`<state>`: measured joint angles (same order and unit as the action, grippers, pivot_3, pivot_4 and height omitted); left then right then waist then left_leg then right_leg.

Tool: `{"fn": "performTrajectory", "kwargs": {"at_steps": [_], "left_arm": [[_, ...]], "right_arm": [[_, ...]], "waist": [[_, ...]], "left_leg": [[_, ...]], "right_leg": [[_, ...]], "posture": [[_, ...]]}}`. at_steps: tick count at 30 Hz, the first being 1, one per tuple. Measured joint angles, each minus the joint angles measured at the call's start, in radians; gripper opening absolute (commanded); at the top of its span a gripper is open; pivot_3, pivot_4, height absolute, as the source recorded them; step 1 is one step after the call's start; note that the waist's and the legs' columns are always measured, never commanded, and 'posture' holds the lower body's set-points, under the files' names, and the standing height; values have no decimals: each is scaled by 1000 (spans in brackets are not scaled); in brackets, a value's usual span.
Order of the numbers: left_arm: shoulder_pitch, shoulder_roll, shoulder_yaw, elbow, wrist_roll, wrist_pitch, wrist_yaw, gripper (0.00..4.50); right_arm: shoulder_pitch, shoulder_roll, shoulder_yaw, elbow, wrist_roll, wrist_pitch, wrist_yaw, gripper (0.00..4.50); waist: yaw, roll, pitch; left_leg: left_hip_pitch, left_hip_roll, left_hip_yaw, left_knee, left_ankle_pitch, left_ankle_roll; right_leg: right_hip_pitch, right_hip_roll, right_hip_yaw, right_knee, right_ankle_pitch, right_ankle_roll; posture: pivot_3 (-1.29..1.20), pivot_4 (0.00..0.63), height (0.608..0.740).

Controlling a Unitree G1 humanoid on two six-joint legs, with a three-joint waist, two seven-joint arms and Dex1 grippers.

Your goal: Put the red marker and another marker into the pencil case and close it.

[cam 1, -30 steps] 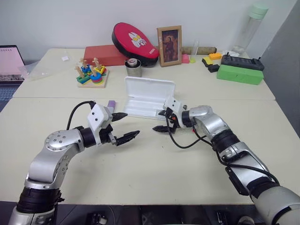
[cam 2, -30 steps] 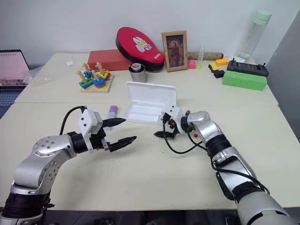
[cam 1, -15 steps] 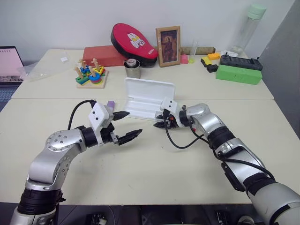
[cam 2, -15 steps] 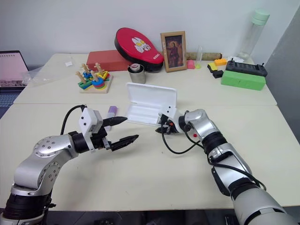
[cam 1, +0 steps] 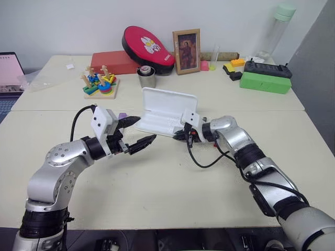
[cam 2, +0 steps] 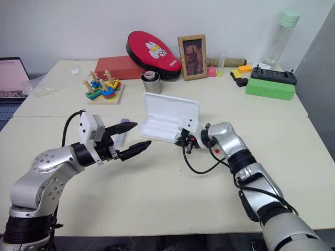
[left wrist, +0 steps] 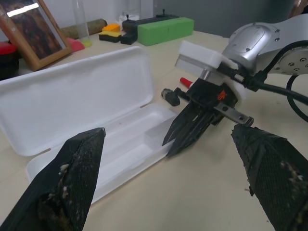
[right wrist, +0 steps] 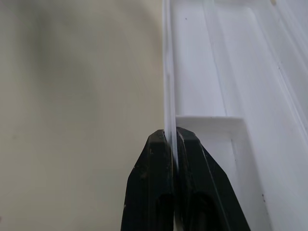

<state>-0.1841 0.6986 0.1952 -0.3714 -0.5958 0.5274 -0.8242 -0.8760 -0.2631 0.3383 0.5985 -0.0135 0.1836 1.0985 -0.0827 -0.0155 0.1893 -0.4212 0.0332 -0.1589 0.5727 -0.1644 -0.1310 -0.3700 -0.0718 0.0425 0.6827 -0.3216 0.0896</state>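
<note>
While the left tool (cam 1: 137,132) hovers spread wide, the right tool (right wrist: 172,144) pinches the pencil case (cam 1: 165,111) rim.

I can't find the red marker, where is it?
In the left wrist view, the red marker lies on the table just behind the right gripper, which is shut on the open pencil case's front wall.

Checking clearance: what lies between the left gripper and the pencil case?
Bare table between the left gripper and the pencil case, per left wrist view.
</note>
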Motion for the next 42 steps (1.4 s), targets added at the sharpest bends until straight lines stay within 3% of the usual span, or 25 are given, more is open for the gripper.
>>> {"fn": "performTrajectory", "kwargs": {"at_steps": [5,10,15,26,35,38,42], "left_arm": [[128,57,88,-85,-54,41,-21,4500],[232,83,123,-154,-94,76,-38,4500],[232,84,125,-177,-112,81,-36,4500],[207,85,109,-190,-114,105,-19,4500],[167,85,81,-213,-132,124,-14,4500],[122,84,64,-214,-140,131,-11,4500],[45,78,37,-215,-157,145,6,4500]], "right_arm": [[208,-110,22,-379,43,83,86,15],[353,-185,70,-627,55,186,103,15],[384,-179,114,-718,64,238,87,15],[374,-162,145,-676,50,242,40,15],[370,-165,104,-727,118,296,37,1912],[353,-185,17,-823,216,395,35,2685],[321,-201,-213,-924,408,573,-16,3540]], "waist": [[1,0,0],[4,0,0],[5,0,0],[9,0,0],[11,0,0],[19,0,0],[29,-1,0]], "left_leg": [[0,0,0,0,0,0],[2,0,0,0,0,0],[3,0,0,1,0,0],[3,0,0,1,0,0],[2,0,0,1,0,0],[2,0,0,1,0,0],[2,0,0,1,0,0]], "right_leg": [[0,0,0,0,0,0],[1,0,0,1,0,0],[2,0,1,1,0,1],[2,0,1,0,0,0],[2,0,1,0,0,0],[2,0,1,0,0,0],[2,0,0,-1,0,0]], "posture": [[0,150,740],[0,150,740],[0,150,740],[0,150,740],[0,150,740],[0,150,740],[0,150,740]]}}
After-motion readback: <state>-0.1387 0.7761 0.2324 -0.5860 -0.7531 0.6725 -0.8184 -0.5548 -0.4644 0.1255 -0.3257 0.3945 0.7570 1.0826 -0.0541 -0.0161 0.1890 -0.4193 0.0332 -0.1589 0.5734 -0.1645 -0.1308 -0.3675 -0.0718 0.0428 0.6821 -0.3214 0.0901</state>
